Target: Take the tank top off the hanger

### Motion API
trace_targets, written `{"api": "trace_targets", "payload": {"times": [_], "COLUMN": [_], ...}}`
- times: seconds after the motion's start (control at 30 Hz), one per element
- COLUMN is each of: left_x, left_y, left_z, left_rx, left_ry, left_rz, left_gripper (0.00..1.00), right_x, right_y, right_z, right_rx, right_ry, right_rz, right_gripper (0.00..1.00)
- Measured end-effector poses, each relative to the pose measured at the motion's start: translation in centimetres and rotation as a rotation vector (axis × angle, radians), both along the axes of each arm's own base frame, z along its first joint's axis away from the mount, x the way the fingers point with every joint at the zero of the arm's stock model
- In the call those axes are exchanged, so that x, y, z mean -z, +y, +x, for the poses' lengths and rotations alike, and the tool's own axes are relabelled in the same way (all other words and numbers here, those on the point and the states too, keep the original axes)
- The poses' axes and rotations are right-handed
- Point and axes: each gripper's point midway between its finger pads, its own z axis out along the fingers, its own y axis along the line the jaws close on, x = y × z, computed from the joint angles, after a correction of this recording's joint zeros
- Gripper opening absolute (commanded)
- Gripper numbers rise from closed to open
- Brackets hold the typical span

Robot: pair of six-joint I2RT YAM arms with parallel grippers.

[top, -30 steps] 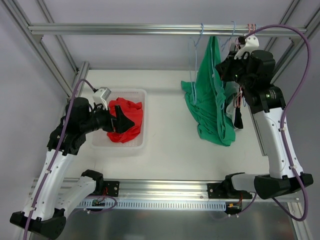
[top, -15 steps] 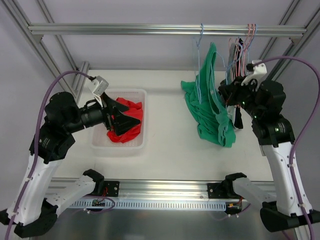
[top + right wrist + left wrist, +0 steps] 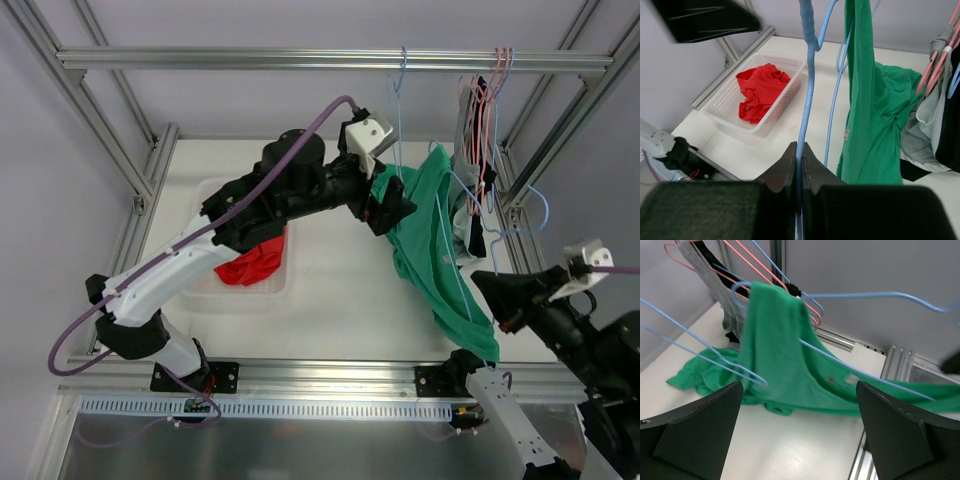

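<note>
Left, basket (image 3: 260, 291); right, tank top (image 3: 430, 230), seemingly on hanger (image 3: 807, 100).

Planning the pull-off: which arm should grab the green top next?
Left. The left pincer is open, right beside the green top; the right pincer is shut on the blue hanger.

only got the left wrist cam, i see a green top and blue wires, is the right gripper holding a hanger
Observer: Yes, the right gripper is shut on the wire of a blue hanger.
Operator: ok, anything in the basket
Observer: A red garment lies crumpled in the white basket.
</note>
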Motion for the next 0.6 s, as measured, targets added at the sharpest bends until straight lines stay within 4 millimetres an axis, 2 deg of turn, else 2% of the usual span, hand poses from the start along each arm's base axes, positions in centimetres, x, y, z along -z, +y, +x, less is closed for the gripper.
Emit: {"api": "trace_targets", "payload": {"times": [0.1,0.23,0.37,0.43,0.57,0.6], "left_x": [0.0,-0.3,-1.3,-1.7,-2.3,-2.4], "left_y": [-2.4,-3.7,-4.2,-4.5,-4.8,-4.9], "left_z": [1.8,2.3,1.7,1.3,0.6,0.5], "left_rx": [-0.02,-0.012,0.028,0.055,0.098,0.104], "left_ry": [-0.017,-0.024,-0.028,-0.027,-0.026,-0.023], "left_rz": [0.002,-0.015,-0.054,-0.071,-0.096,-0.103], "left_gripper": [0.98,0.92,0.86,0.8,0.77,0.65], "right_x": [-1.3,-2.3,-2.8,-3.0,-3.4,-3.4], "right_y": [-0.3,-0.2,-0.1,0.0,0.0,0.1], "right_z": [-3.5,-6.6,-8.5,-9.2,-10.0,-10.1], "right_rx": [-0.031,-0.08,-0.115,-0.129,-0.146,-0.149], "right_ry": [-0.027,-0.047,-0.057,-0.066,-0.079,-0.078], "right_rz": [0.009,0.017,0.021,0.024,0.028,0.028], "right_gripper": [0.0,0.0,0.0,0.0,0.0,0.0]}}
